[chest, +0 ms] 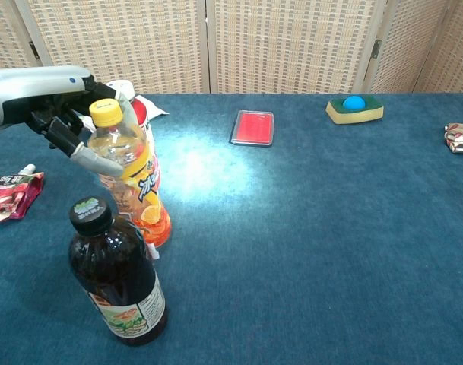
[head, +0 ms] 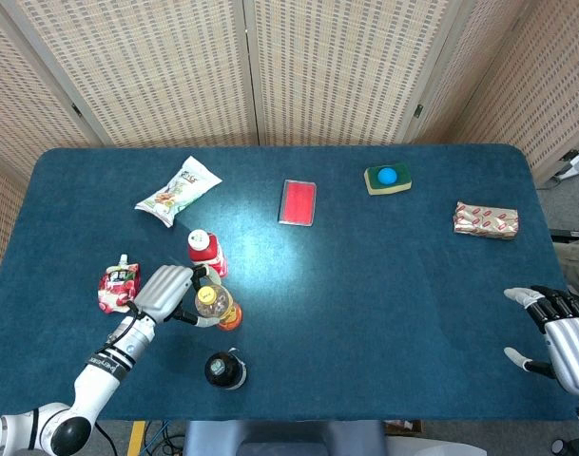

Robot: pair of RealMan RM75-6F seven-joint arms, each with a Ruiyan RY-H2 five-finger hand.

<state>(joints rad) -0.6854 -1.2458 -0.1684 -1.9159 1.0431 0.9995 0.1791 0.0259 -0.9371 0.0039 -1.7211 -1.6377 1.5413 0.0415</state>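
Head view: left hand (head: 164, 291) grips the orange drink bottle (head: 214, 306) near its top, fingers wrapped round it; bottle tilts w/ yellow cap toward the hand. Taking that bottle as landmark: white-capped red bottle (head: 202, 247) just behind it, dark bottle (head: 224, 370) near in front, red pouch (head: 117, 287) off to its left, beyond the hand, snack bag (head: 177, 190) further back-left. Red case (head: 298, 201) back-right of it, green sponge (head: 388, 178) and wrapped pack (head: 486, 219) well apart to the right. Right hand (head: 560, 331) far right of the bottle at table (head: 384, 285) edge, fingers spread, holding nothing.

Chest view: left hand (chest: 60, 106) clasps the orange drink bottle (chest: 132, 182) at neck/shoulder; bottle leans left, base on cloth. Dark bottle (chest: 118, 274) just in front of it, touching or not can't tell. White-capped red bottle (chest: 142, 114) directly behind.
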